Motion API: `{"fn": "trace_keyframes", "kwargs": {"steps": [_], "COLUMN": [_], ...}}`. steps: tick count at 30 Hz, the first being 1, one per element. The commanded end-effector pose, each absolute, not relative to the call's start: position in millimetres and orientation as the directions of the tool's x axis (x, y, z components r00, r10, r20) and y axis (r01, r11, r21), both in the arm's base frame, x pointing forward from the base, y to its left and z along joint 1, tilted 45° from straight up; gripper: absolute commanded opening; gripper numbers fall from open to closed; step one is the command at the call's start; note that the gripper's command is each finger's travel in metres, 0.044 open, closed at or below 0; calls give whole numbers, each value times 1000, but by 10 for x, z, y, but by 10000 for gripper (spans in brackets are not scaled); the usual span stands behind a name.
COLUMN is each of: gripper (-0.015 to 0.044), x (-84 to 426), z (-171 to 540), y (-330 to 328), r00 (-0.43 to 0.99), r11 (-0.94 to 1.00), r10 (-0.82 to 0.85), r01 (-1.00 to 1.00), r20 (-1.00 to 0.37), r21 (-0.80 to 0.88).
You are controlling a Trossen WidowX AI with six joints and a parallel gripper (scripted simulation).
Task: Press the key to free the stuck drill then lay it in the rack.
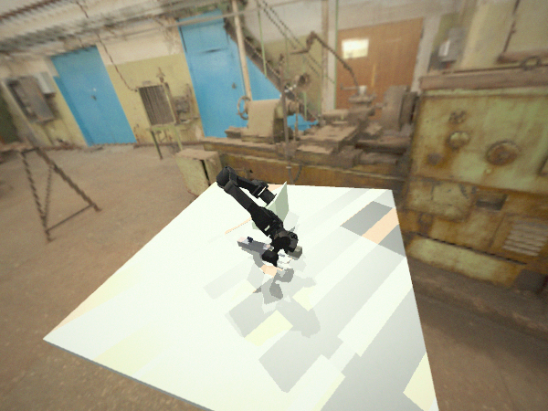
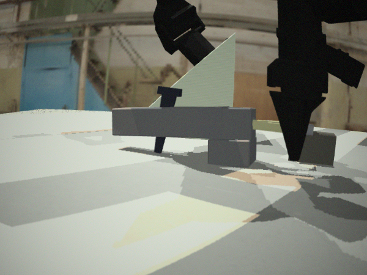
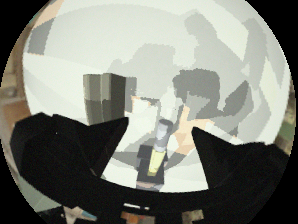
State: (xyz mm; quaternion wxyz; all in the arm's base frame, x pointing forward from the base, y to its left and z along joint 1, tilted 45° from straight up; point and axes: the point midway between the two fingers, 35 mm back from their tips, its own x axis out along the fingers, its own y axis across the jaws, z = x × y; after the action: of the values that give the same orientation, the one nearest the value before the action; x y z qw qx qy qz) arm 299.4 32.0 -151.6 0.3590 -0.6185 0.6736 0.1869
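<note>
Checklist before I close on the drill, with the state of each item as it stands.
1. Gripper open and holding nothing: ok.
2. Drill between the finger lines in the wrist view: ok.
3. Fingertips low enough to grip it: cannot tell; the near finger hides the contact zone in the exterior view.
4. Key pressed far enough to free the drill: cannot tell; its head stands above the grey holder, its lower end below.
5. Drill out of the holder: not ok; its yellow part meets the holder's end.
6. Fingers clear of the dark block: cannot tell; they overlap in the exterior view.
</note>
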Motion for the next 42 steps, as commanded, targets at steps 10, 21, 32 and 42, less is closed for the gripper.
{"fn": "trace_keyframes", "kwargs": {"steps": [10,21,32,42], "gripper": [440,440,440,256], "x": [2976,2970,2963,2974], "z": [-1506,-1502,-1498,-1504], "y": [277,261,245,269], "r00": [21,21,21,23], "r11": [162,162,162,165], "r10": [-703,-703,-703,-699], "r01": [-969,-969,-969,-967], "r20": [-711,-711,-711,-715], "r21": [-189,-189,-189,-192]}}
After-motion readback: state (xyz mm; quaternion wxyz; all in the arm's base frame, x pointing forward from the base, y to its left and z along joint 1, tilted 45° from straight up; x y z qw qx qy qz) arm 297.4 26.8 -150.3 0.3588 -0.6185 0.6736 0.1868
